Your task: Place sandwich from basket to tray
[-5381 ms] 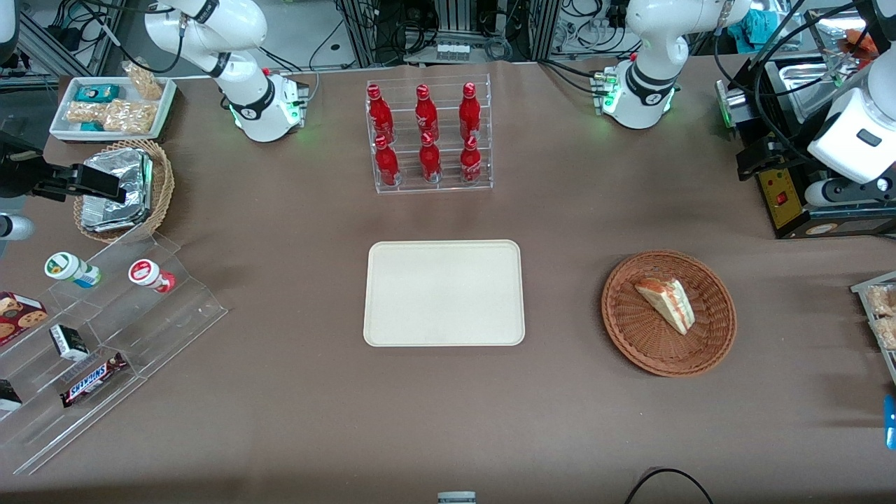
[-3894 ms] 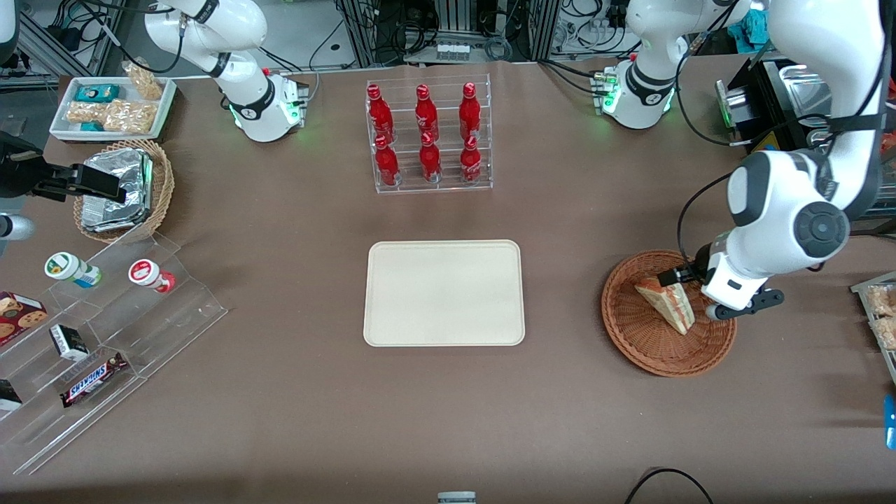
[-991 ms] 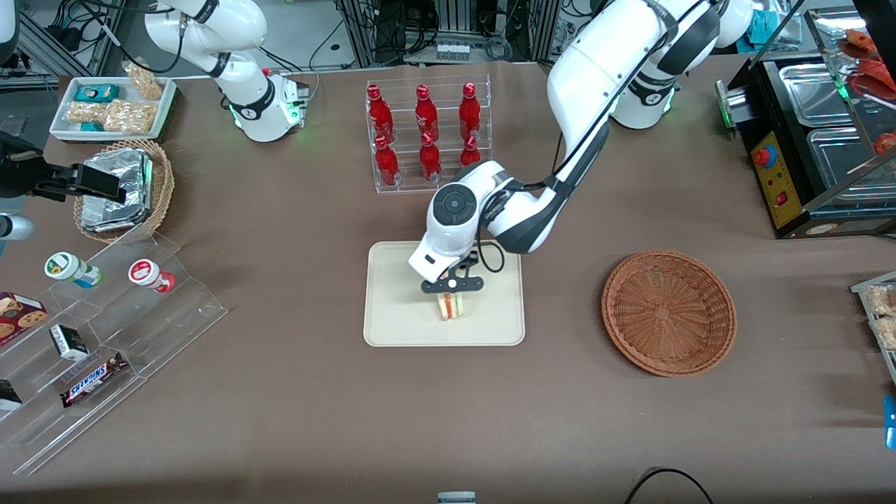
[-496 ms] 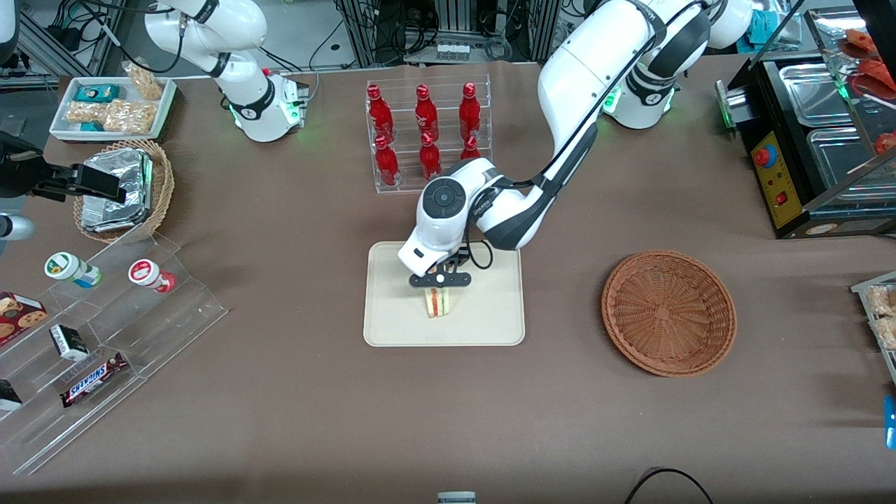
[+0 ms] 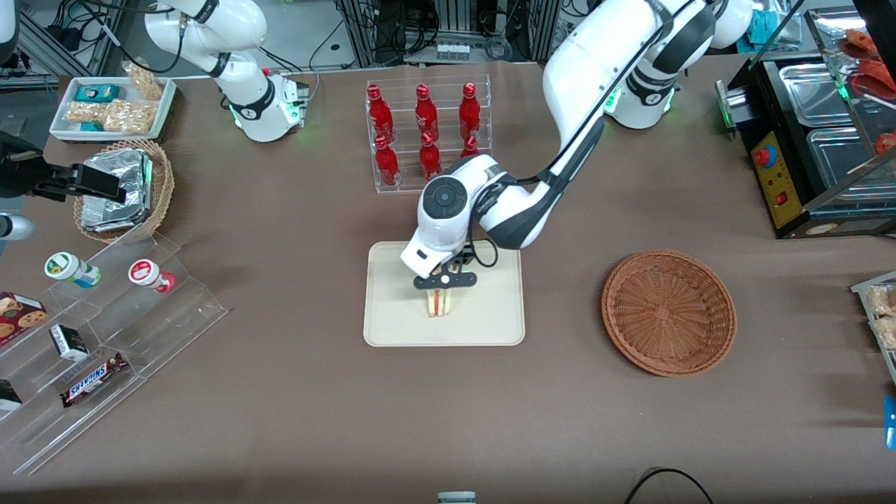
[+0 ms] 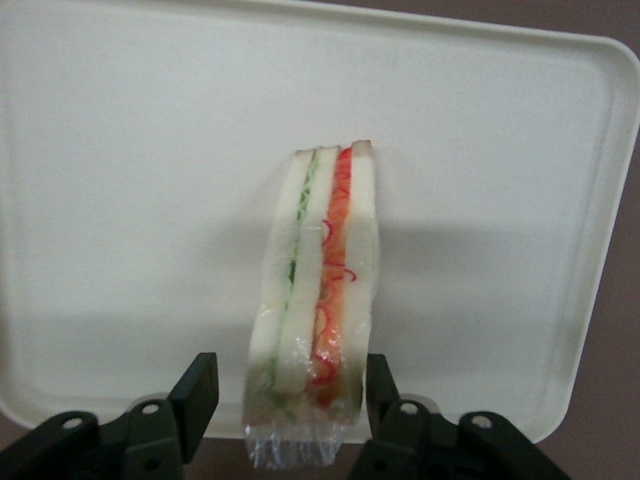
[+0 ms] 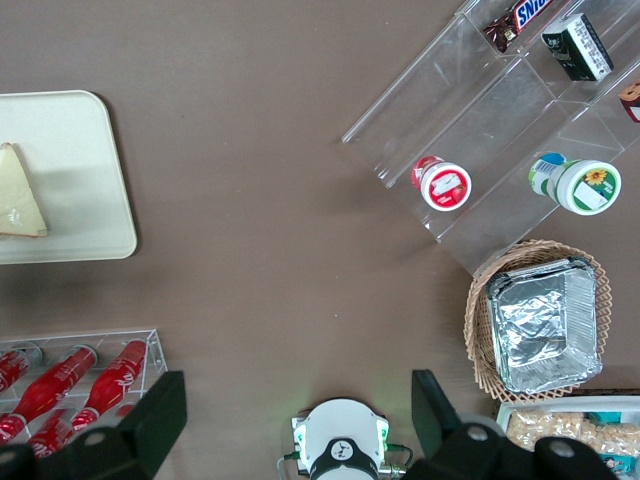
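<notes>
Standing on edge on the tray (image 5: 392, 329), the sandwich (image 5: 438, 303) sits between the gripper's (image 5: 444, 288) parted fingers (image 6: 197, 394), which flank it without clasping. Toward the working arm's end lies the basket (image 5: 668, 313).

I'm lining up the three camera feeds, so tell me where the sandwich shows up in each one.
Front view: the sandwich stands on edge on the tray, just under the left gripper.
Left wrist view: the sandwich stands on the tray between the open fingers, apart from both.
Right wrist view: the sandwich shows as a pale wedge on the tray.
Shared landmark: the cream tray.
</notes>
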`<action>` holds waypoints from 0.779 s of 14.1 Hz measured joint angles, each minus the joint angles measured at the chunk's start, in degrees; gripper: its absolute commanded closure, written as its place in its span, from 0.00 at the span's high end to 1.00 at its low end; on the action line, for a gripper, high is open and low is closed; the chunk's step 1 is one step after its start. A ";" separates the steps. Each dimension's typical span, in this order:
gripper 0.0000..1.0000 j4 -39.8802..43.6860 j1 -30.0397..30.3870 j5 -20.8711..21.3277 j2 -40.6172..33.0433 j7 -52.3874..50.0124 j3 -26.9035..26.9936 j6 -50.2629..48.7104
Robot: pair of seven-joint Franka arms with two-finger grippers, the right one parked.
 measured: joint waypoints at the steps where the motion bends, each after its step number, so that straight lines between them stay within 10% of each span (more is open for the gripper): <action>1: 1.00 0.36 0.73 -0.94 -2.09 0.00 0.03 -3.60; 11: 1.00 -0.92 21.74 -9.05 -24.03 19.85 0.77 -39.69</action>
